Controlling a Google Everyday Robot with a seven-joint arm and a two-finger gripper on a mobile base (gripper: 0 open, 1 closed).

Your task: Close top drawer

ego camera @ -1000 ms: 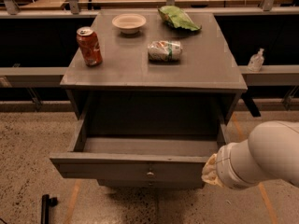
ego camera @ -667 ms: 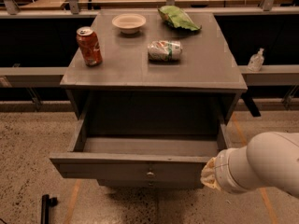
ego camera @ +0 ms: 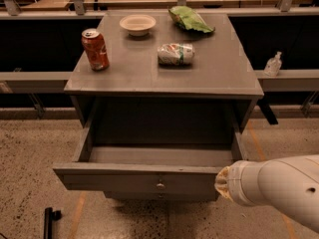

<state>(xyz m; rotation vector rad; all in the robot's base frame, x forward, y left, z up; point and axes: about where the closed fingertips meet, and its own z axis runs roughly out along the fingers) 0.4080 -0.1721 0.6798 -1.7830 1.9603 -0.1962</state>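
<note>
The top drawer (ego camera: pixel 144 179) of the grey cabinet is pulled far out toward me and its inside shows empty. Its long flat front has one small round metal knob (ego camera: pixel 160 185) at the middle. My white arm (ego camera: pixel 279 190) comes in from the lower right. My gripper (ego camera: pixel 223 183) is at the arm's tip, right against the right end of the drawer front, mostly hidden by the arm.
On the cabinet top (ego camera: pixel 219 76) stand a red soda can (ego camera: pixel 95 49), a white bowl (ego camera: pixel 137 23), a green chip bag (ego camera: pixel 190 19) and a can lying on its side (ego camera: pixel 175 54). A sanitizer bottle (ego camera: pixel 272 64) sits on the right ledge. A black object (ego camera: pixel 49 222) lies on the floor at lower left.
My arm has sunk a little lower in the view, and its tip stays at the right end of the drawer front. The drawer has not visibly moved.
</note>
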